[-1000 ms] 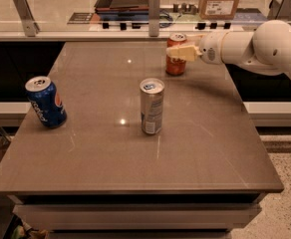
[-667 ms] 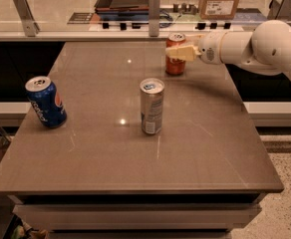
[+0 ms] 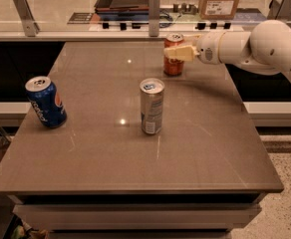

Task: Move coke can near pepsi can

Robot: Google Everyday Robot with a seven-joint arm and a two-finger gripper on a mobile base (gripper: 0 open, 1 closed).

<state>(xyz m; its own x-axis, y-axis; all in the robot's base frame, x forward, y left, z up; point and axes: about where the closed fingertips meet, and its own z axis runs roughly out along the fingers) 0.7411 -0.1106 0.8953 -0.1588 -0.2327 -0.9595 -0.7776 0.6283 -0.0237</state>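
Red-orange and short, the coke can [image 3: 173, 67] stands upright near the far edge of the table [image 3: 210, 148], a little right of centre. White script lettering runs down its side and its top is silver. Its base appears to rest on the grey-brown tabletop, so I judge it is not lifted.

Camera view, the only one: my claw [image 3: 178, 53] comes in from the right on a white arm [image 3: 255, 46] and lies across the upper front of the coke can, touching it. The claw is pinching the can.

The pepsi can [image 3: 46, 102], blue with a red-white round logo, stands near the left edge, nearer the camera and well apart from the coke can. A taller, slim silver can [image 3: 151, 106] stands mid-table, roughly between the two.

What could go wrong, as I judge it: a straight path to the pepsi can passes close to the silver can, so a low carry could knock it over. If my hold is loose or too high on the coke can, the can could tip or slip once it moves. Setting down too close could bump the pepsi can towards the table's left edge.
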